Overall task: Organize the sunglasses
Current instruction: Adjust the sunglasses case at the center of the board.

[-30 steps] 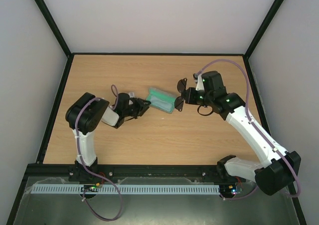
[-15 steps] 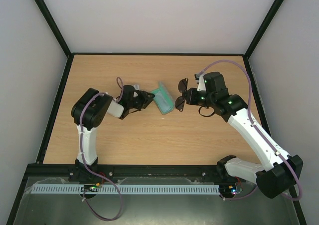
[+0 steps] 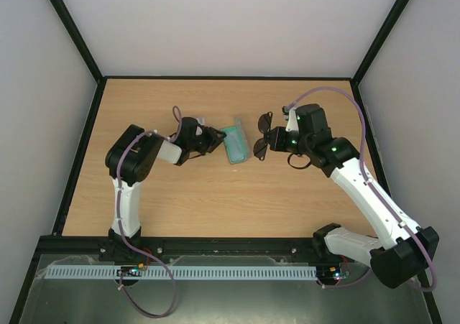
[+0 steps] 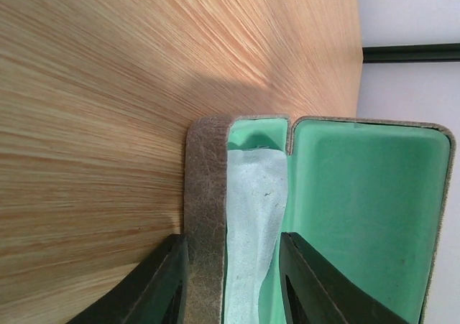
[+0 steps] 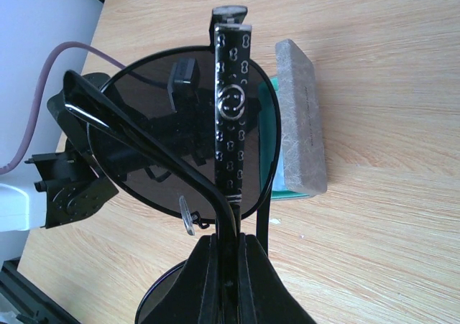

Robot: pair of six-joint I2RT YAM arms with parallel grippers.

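Sunglasses (image 3: pixel 261 139) clamped in R gripper (image 3: pixel 274 141), 3 o'clock of case (image 3: pixel 236 144).
L gripper (image 3: pixel 214 139) pinches case wall, 9 o'clock side.

The case (image 3: pixel 235 143) stood centrally on the worktop (image 3: pixel 215 202), nearer its far edge; cloth (image 4: pixel 251 216) inside; sunglasses (image 3: pixel 260 150) just right.

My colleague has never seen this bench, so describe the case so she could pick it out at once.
On the wooden table, look near the middle. The case is there, its wall pinched by the left gripper, beside the sunglasses held by the right gripper. It alone is a grey oblong shell lined in green.
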